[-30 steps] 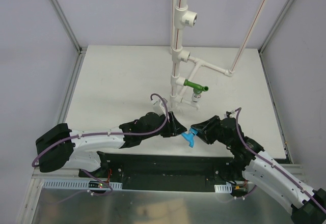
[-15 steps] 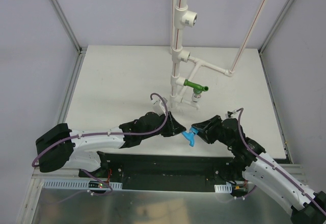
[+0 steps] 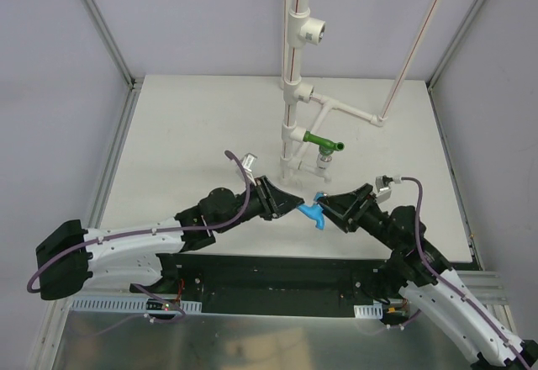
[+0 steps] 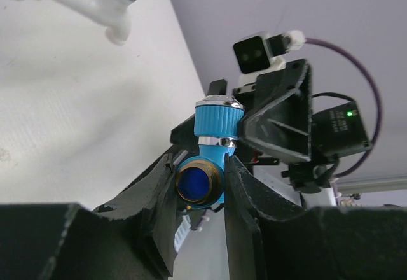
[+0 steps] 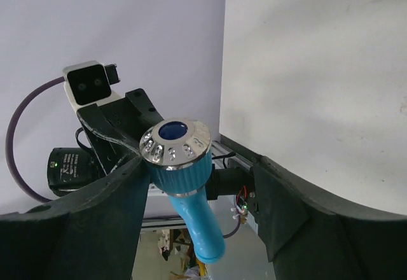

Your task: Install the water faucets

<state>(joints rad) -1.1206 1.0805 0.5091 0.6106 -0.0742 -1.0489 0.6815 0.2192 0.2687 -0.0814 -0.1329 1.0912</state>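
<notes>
Left gripper (image 4: 200,165) is clamped on the blue faucet (image 4: 215,122), a finger pressed to each side of its body, with the brass-ringed inlet facing my wrist camera. I'm holding it over the near part of the table (image 3: 185,134), in front of the pipe stand (image 3: 291,92). Right gripper (image 5: 198,168) is spread wide around the silver cap, one finger clearly apart from it. The green faucet (image 3: 323,142) sits on the stand.

The silver-capped faucet (image 4: 215,125) is light blue; second faucet (image 3: 324,142), dark green.
</notes>
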